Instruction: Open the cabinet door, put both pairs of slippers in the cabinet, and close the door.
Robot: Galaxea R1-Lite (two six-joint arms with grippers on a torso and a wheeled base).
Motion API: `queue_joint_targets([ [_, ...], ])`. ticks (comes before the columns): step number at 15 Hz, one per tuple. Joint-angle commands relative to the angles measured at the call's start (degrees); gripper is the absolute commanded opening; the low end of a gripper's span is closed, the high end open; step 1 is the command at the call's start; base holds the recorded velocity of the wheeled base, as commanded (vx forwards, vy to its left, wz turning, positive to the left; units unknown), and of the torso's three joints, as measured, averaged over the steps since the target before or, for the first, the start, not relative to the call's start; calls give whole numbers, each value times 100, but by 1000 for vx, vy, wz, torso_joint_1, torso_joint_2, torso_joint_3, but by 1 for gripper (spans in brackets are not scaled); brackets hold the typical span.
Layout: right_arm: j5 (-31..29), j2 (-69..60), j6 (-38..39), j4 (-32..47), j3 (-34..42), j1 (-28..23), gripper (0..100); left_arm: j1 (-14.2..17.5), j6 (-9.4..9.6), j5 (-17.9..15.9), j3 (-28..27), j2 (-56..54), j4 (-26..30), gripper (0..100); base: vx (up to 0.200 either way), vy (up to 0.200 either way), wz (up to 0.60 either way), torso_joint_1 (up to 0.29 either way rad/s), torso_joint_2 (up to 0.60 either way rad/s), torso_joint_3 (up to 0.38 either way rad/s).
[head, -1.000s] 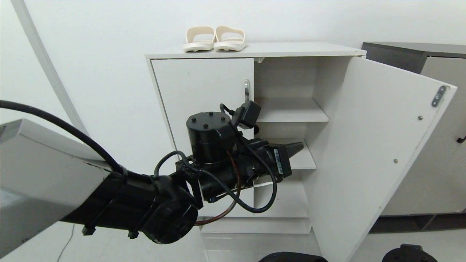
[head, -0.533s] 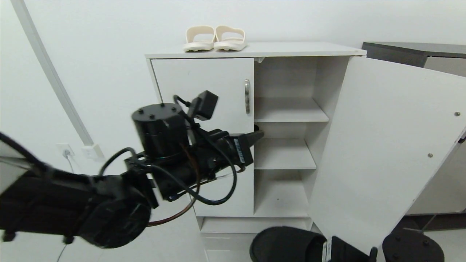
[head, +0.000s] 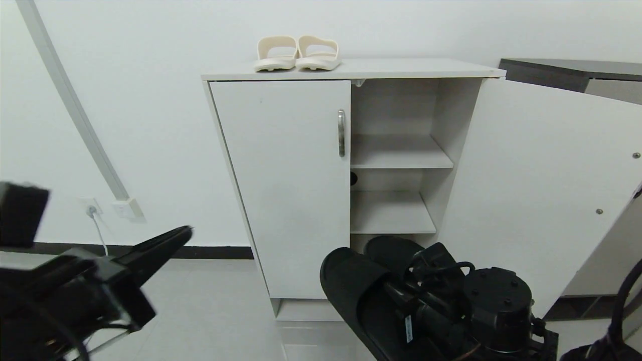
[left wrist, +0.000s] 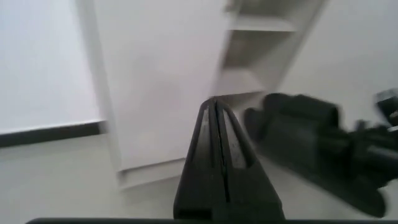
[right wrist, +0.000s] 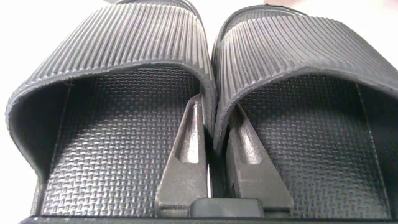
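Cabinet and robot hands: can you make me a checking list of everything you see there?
Surface: glossy grey floor.
Job's things: cabinet, right door open, left door shut; cream slippers on its top; black slippers held before the open side.
Clutter: nothing seen.
Hands: right hand shut on the black slippers' inner edges; left hand shut, empty, low at the left.
Cables: white cord hanging from a wall socket.
Surroundings: white wall; grey cabinet at the right.
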Motion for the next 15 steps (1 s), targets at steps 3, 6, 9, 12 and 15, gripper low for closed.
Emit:
queue_joint_targets([
  [3, -10, 332, 17, -32, -112, -41, 0, 1991, 517, 296, 955, -4468, 3266, 0, 0, 0, 0, 0, 0, 0],
  [6, -19, 341, 17, -129, -68, -41, 0, 2009, 421, 260, 1315, -5241, 3864, 0, 0, 0, 0, 0, 0, 0],
  [9, -19, 341, 17, -199, -41, -49, 0, 2009, 517, 252, 1860, -5241, 3284, 0, 0, 0, 0, 0, 0, 0],
  [12, -19, 394, 8, -225, -32, -49, 0, 2009, 684, -161, 1851, -5250, 3521, 0, 0, 0, 0, 0, 0, 0],
  [15, -19, 420, -1, -252, -24, -58, 0, 2431, 755, -197, 1834, -5206, 3741, 0, 0, 0, 0, 0, 0, 0],
])
